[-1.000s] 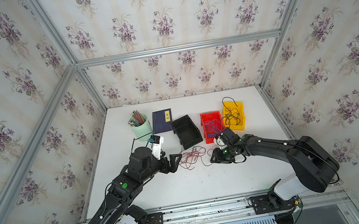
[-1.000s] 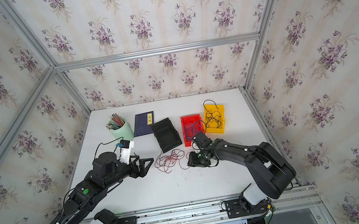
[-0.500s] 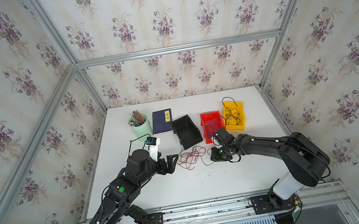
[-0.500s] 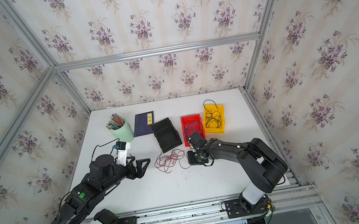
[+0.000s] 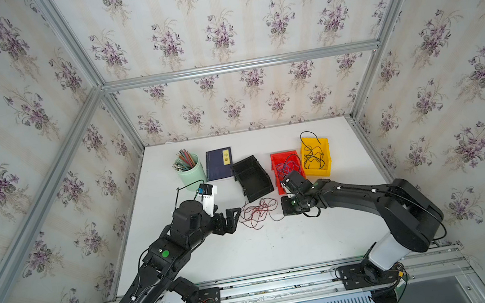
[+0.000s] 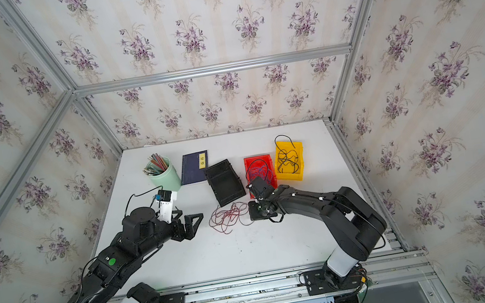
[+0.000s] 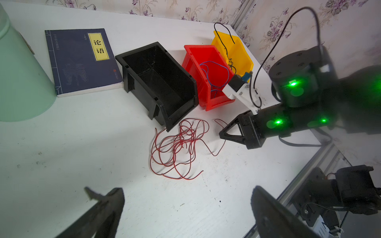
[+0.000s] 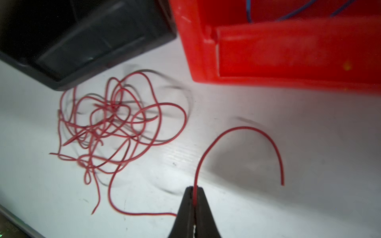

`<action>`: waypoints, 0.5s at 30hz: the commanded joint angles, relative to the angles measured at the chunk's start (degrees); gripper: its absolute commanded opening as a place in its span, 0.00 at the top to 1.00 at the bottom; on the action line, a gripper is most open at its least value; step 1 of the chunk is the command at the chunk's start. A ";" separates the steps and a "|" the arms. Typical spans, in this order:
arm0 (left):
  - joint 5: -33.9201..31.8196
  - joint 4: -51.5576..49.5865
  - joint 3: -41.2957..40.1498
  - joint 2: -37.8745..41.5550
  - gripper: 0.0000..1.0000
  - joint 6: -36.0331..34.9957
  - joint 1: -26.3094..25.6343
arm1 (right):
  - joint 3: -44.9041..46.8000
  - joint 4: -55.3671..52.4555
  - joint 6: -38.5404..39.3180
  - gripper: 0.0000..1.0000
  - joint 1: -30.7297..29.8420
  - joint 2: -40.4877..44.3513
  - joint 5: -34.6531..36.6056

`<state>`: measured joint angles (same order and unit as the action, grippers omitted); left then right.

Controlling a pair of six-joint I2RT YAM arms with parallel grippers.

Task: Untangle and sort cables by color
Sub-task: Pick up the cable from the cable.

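A tangle of red cables [image 5: 257, 213] [image 6: 228, 218] [image 7: 177, 148] [image 8: 107, 123] lies on the white table in front of the black bin [image 5: 253, 178]. My right gripper [image 8: 194, 188] [image 5: 289, 211] [image 6: 257, 213] sits low at the tangle's right side. It is shut on one red strand [image 8: 243, 127] that arcs away from the jaws. My left gripper [image 7: 183, 193] [image 5: 234, 219] [image 6: 195, 223] stands wide open just left of the tangle, holding nothing. The red bin [image 5: 282, 166] holds blue cables [image 7: 214, 70]. The yellow bin [image 5: 315, 156] holds black cables [image 6: 288, 158].
A green cup of coloured pencils [image 5: 190, 170] and a dark blue book [image 5: 218, 164] stand at the back left, near my left arm. The three bins form a row across the back. An aluminium rail [image 5: 286, 277] runs along the table's front edge.
My right gripper has slid a little toward the back of the table, and its jaws have shut on a red strand. My left arm has barely moved and stays open.
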<state>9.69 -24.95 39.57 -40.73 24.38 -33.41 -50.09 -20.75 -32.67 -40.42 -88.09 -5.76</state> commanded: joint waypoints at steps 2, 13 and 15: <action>-1.17 2.18 -0.45 0.34 0.01 0.39 0.03 | -5.29 -10.92 1.19 1.00 -0.62 7.70 6.79; -0.54 12.50 -1.52 1.00 0.01 3.88 0.01 | -34.45 -18.04 2.42 1.00 -0.84 14.71 3.89; -0.72 13.28 -1.31 1.26 0.01 4.17 0.03 | -38.80 -17.34 2.50 1.00 -0.85 14.49 2.89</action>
<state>9.15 -16.14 37.85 -39.72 27.59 -33.41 -85.03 -37.50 -31.03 -41.10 -73.45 -1.06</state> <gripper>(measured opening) 0.988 0.063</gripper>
